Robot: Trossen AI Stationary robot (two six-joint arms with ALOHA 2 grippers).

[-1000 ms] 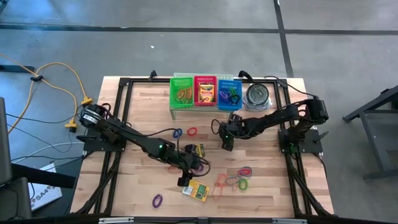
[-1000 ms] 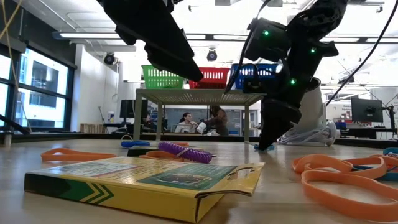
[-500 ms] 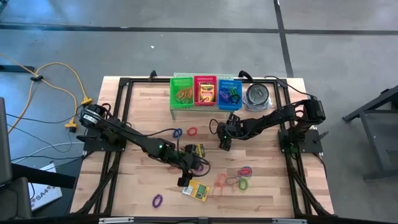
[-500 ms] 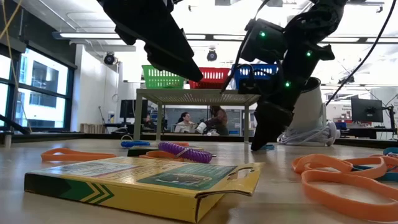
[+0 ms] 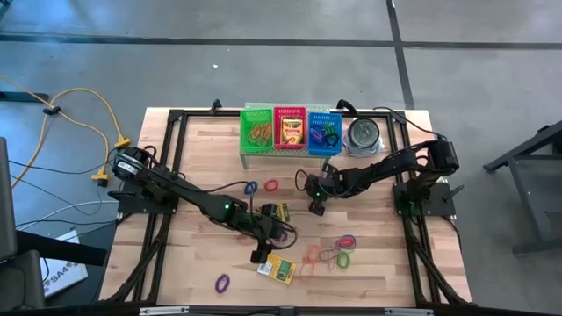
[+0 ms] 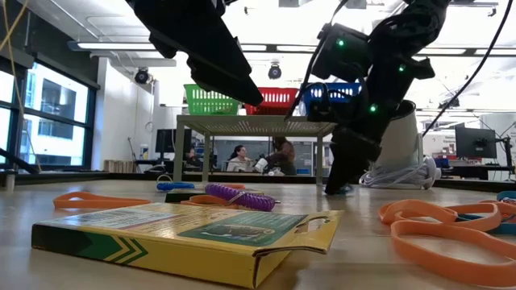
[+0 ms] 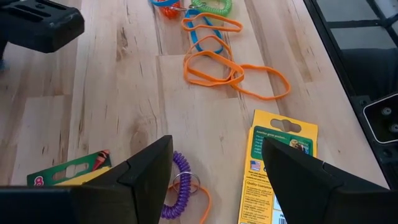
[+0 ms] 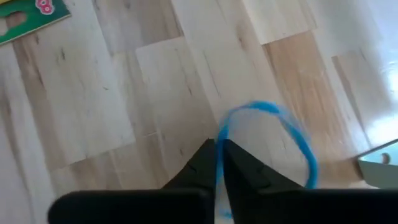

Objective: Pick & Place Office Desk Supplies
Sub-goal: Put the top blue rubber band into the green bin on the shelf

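We see the pale wooden plank table first, with the raised shelf at its far edge carrying the green plastic mesh basket, the red mesh basket and the blue mesh basket, and the round silvery metal tin just beside them; the right gripper sits low over the boards in front of the shelf, and its fingers, spread a second ago, are now pressed together on the thin blue rubber-band loop, a strand pinched between the tips; we judge the pick made, so lifting toward a basket comes next. The left gripper waits nearer the front with its fingers spread, holding nothing, above the flat yellow-and-green crayon box and the purple coiled band; orange rubber-band loops lie near; a second crayon box lies between the arms. Nothing blocks the way to the shelf, though the limp loop could snag on a basket rim.
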